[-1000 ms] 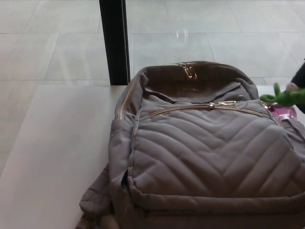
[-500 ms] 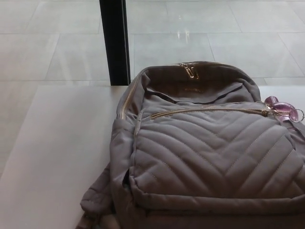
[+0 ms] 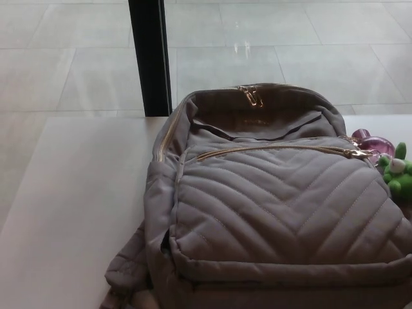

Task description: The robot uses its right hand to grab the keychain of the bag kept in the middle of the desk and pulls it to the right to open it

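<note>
A grey quilted backpack (image 3: 277, 212) lies on the white desk (image 3: 77, 193). A gold zipper (image 3: 270, 149) runs across its front pocket, and the slider (image 3: 354, 153) sits at the zipper's right end. Attached there is the keychain: a pink translucent charm (image 3: 373, 143) and a green plush figure (image 3: 399, 174) resting against the bag's right side at the picture's edge. Neither of my hands shows in the head view.
A black pillar (image 3: 147, 58) stands behind the desk's far edge, left of the bag. Pale floor tiles lie beyond. A second pair of gold zipper pulls (image 3: 251, 95) sits at the bag's top. The desk's left half is bare white surface.
The slider has travelled from the zipper's middle to its right end. The green plush was held up at the right a second ago, left view, and now rests beside the bag. The camera shifted slightly.
</note>
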Robot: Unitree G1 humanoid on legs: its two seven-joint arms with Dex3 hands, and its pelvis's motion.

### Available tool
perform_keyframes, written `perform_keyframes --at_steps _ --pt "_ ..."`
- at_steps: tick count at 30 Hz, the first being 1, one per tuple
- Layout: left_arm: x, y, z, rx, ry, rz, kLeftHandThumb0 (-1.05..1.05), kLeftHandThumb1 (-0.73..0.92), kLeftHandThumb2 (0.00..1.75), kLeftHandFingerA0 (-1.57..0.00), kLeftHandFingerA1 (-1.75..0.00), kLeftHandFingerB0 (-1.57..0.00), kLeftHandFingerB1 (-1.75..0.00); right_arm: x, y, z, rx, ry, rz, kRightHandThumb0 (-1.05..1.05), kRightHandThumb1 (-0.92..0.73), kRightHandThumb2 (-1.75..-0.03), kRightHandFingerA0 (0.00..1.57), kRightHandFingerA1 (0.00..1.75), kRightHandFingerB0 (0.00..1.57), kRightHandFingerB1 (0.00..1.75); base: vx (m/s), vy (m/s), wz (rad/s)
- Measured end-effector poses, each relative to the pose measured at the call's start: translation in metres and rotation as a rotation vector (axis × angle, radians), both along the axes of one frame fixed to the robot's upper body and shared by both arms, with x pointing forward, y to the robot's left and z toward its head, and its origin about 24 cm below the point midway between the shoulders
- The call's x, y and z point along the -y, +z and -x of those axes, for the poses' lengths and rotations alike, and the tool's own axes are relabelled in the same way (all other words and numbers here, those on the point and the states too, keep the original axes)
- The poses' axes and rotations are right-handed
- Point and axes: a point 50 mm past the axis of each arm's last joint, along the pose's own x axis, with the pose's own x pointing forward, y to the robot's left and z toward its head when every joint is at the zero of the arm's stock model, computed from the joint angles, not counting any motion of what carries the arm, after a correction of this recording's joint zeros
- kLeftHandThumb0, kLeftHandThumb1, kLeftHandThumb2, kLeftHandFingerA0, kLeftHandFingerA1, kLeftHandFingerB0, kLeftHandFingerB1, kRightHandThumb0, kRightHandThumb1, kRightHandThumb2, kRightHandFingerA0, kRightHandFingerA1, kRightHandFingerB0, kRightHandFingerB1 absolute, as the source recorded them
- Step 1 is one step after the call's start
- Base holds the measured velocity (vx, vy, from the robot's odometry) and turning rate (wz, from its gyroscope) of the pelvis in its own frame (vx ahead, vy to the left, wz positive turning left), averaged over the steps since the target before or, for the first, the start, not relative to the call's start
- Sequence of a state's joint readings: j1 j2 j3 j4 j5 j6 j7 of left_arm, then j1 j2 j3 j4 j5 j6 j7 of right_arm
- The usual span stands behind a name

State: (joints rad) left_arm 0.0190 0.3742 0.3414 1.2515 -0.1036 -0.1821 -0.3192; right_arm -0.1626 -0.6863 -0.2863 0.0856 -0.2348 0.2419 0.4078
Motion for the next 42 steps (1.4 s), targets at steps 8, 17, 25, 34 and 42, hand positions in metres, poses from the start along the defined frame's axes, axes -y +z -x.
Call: perform_keyframes --at_steps 8,17,25,34,42 --pt "0.000 0.000 0.000 0.000 -0.001 0.001 -0.83 0.78 1.20 -0.55 -0.65 -0.37 -0.54 0.042 -0.004 0.026 -0.066 -0.092 -0.136 -0.82 -0.49 -0.56 0.00 0.00 0.00 0.00 0.00 0.000 0.00" --pt "0.001 0.000 -0.001 0.002 -0.003 0.003 -0.82 0.78 1.20 -0.54 -0.65 -0.38 -0.55 0.099 -0.008 0.082 0.025 -0.366 -0.287 -0.68 -0.54 -0.70 0.08 0.42 0.00 0.07 0.00 0.000 0.00" --pt "0.002 -0.001 -0.002 0.003 -0.005 0.005 -0.86 0.92 0.80 -0.59 -0.58 -0.43 -0.46 0.140 -0.053 0.157 0.073 -0.743 -0.470 -0.54 -0.63 -0.59 0.42 0.79 0.33 0.38 0.00 0.000 0.00" --pt "-0.001 0.001 -0.002 -0.032 -0.041 -0.039 -0.80 0.92 0.80 -0.69 -0.57 -0.46 -0.46 0.129 -0.148 0.248 -0.056 -1.132 -0.754 -0.51 -0.64 -0.59 0.38 0.63 0.22 0.31 0.00 0.000 0.00" --pt "-0.005 0.003 -0.002 -0.052 -0.069 -0.089 -0.80 0.92 0.82 -0.61 -0.55 -0.44 -0.46 0.109 -0.173 0.269 -0.131 -1.172 -0.851 -0.50 -0.63 -0.59 0.52 1.02 0.18 0.30 0.00 0.000 0.00"
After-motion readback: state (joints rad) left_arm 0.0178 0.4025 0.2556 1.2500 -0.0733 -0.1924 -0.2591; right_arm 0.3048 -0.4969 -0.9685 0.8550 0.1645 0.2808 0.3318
